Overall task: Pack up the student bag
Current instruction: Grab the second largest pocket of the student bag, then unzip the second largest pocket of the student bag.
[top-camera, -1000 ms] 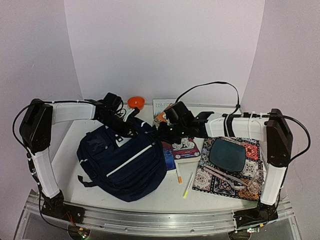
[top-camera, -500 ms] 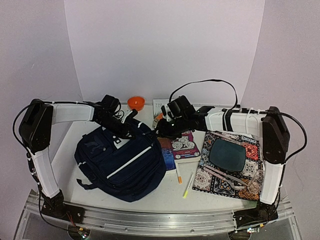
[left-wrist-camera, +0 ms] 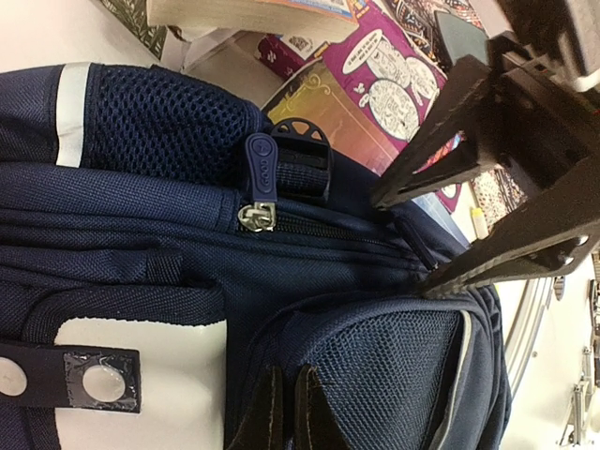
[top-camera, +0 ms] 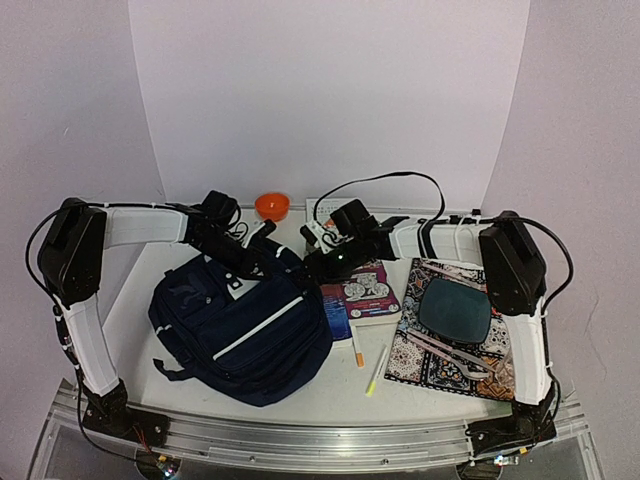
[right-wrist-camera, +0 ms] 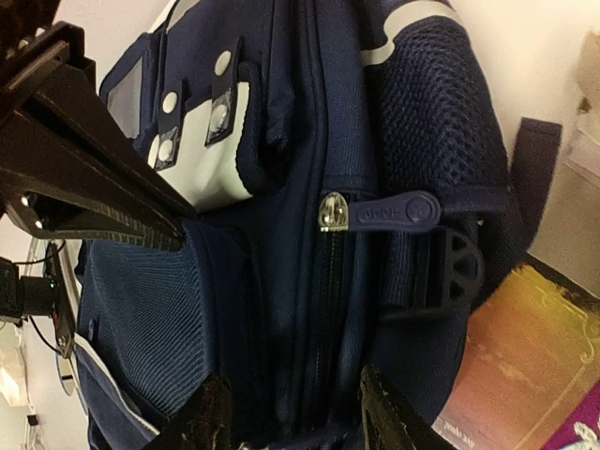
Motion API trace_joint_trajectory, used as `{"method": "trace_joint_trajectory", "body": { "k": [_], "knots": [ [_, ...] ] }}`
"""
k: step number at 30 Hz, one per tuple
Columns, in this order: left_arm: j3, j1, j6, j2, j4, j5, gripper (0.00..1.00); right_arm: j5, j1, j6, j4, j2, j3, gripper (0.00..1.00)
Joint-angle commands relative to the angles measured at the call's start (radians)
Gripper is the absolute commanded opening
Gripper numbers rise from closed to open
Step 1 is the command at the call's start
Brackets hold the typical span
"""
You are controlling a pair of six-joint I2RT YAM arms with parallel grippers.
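Bag (top-camera: 240, 325) lies on table (top-camera: 300, 385), lower left of centre in top view. Left gripper (left-wrist-camera: 286, 412) is clenched on bag fabric near its top edge. Right gripper (right-wrist-camera: 295, 417) is released, jaws parted astride the zip line, low in frame under the zipper pull (right-wrist-camera: 380, 211).

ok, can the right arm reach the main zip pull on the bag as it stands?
Probably yes. The right claw is open over the zip line of the student bag, and the zipper pull lies exposed just ahead of it. The left claw pinches fabric off to the side, not blocking.
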Motion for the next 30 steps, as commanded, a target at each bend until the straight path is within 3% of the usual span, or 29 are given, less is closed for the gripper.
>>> {"method": "trace_joint_trajectory", "body": {
  "k": [1, 23, 30],
  "knots": [
    [0.003, -0.004, 0.014, -0.044, -0.025, 0.061, 0.0, -0.13, -0.002, -0.066, -0.005, 0.045, 0.074, 0.5],
    [0.067, -0.004, 0.072, -0.024, -0.073, -0.04, 0.0, -0.42, -0.028, -0.206, -0.007, -0.029, -0.12, 0.46],
    [0.07, -0.004, 0.078, -0.028, -0.085, -0.046, 0.0, -0.477, -0.028, -0.231, -0.007, -0.034, -0.125, 0.39]
  ]
}}
